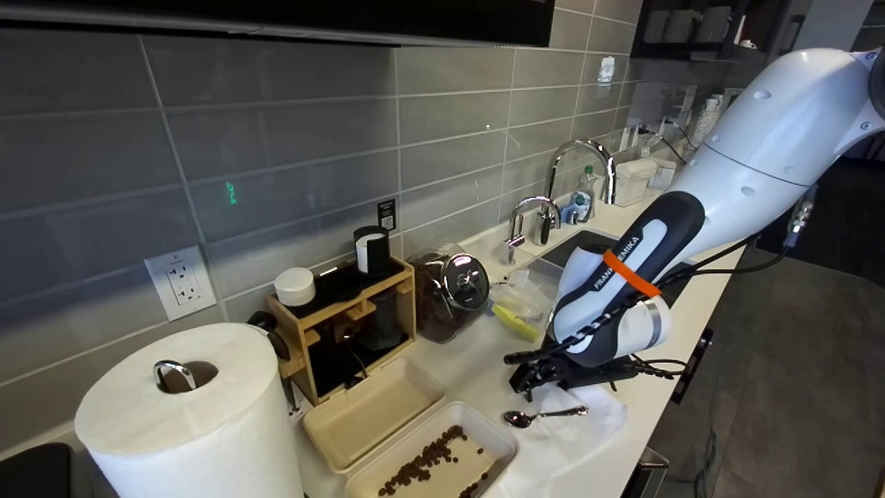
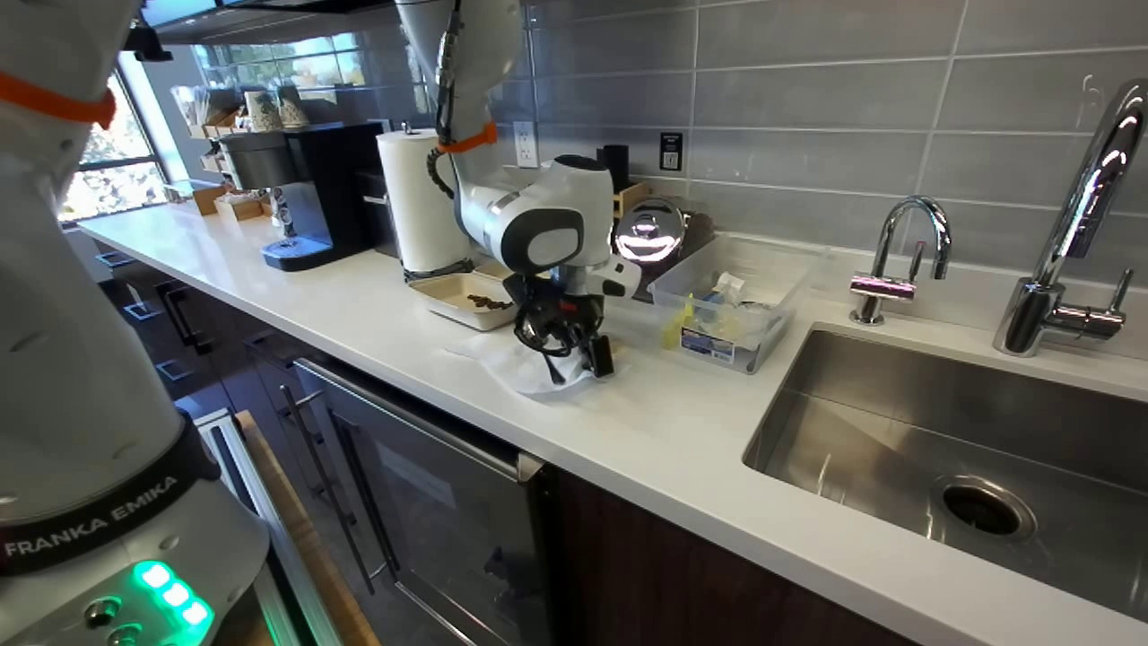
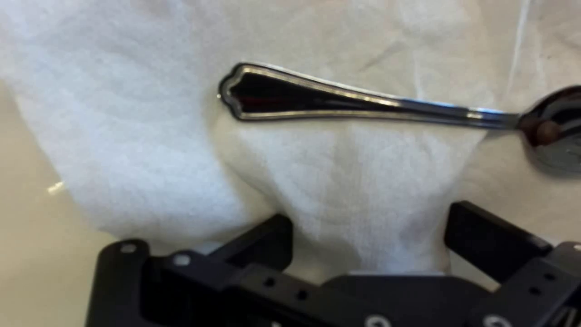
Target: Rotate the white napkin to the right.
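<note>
On the table (image 2: 664,431), a white napkin (image 3: 317,163) to turn

Right under the gripper (image 3: 368,227), spreading out in front; hard to tell the long side. Wide apart at the fingers (image 3: 272,243), holding nothing, with a puffy fold in between. Hard to tell about touching. On the napkin, a shiny spoon (image 3: 390,108), likely to slide in a turn.
</note>
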